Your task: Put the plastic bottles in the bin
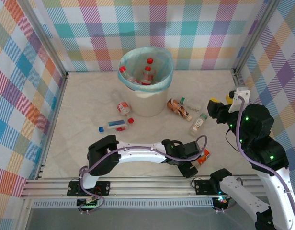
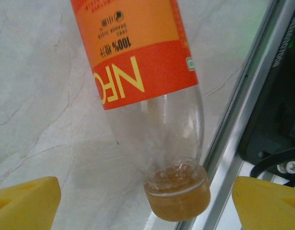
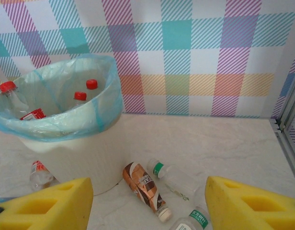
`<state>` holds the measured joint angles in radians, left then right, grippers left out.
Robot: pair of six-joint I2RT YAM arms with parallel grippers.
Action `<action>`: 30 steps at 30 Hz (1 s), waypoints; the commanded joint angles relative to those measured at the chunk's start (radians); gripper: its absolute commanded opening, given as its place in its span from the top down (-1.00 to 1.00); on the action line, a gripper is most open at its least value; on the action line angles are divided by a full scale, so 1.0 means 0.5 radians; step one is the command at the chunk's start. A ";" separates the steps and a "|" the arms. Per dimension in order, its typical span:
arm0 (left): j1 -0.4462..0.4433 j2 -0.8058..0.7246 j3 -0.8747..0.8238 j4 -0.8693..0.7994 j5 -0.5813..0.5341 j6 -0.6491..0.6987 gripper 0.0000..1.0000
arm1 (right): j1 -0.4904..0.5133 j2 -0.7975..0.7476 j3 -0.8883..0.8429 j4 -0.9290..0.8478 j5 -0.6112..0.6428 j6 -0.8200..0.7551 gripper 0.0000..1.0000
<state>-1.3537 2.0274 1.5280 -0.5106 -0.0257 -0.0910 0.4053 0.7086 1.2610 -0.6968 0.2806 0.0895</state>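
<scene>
An orange bottle [image 2: 142,62] lies on the bench [image 1: 80,115] with its brownish cap [image 2: 176,199] just beside the near rail [image 2: 243,110]. The left hand [image 2: 145,194] is spread wide around the cap end. One yellow finger [image 2: 25,201] shows on each side and neither touches the plastic, so it grips nothing. Farther back the bin [image 1: 150,103] stands near the checked rear wall [image 1: 152,28], its blue liner [image 3: 104,105] folded over the rim, with at least three red-capped bottles [image 1: 147,72] inside. A red-labelled bottle [image 1: 123,107] lies just beside the bin's base on the left. Nearer the arms, and apart from the bin, a clear bottle [image 1: 116,125] with a red label lies on its side. To the right of the bin a brown bottle [image 3: 142,187] and a green-banded bottle [image 3: 174,177] lie side by side. A green-labelled bottle [image 1: 198,123] lies a little nearer the rail. The right hand [image 1: 221,103] hangs over the right side of the bench beyond these, facing the bin, its yellow fingers apart with nothing between them.
</scene>
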 commanded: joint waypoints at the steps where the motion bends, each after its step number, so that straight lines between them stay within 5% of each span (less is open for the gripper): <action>1: -0.014 0.103 0.111 -0.143 0.015 0.033 -0.77 | -0.002 -0.036 -0.026 0.047 0.050 -0.035 -0.28; 7: -0.005 0.220 0.212 -0.233 -0.010 -0.040 -0.55 | -0.001 -0.044 -0.024 0.041 0.057 -0.042 -0.28; 17: 0.101 0.209 0.165 -0.232 0.188 -0.131 0.24 | -0.003 -0.034 -0.016 0.042 0.065 -0.041 -0.28; 30: 0.267 -0.526 -0.380 0.172 -0.118 -0.067 0.31 | -0.003 0.063 0.051 0.104 -0.068 -0.009 -0.27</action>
<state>-1.2388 1.9060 1.3796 -0.5159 -0.0147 -0.1368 0.4053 0.7185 1.2572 -0.6922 0.2867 0.0891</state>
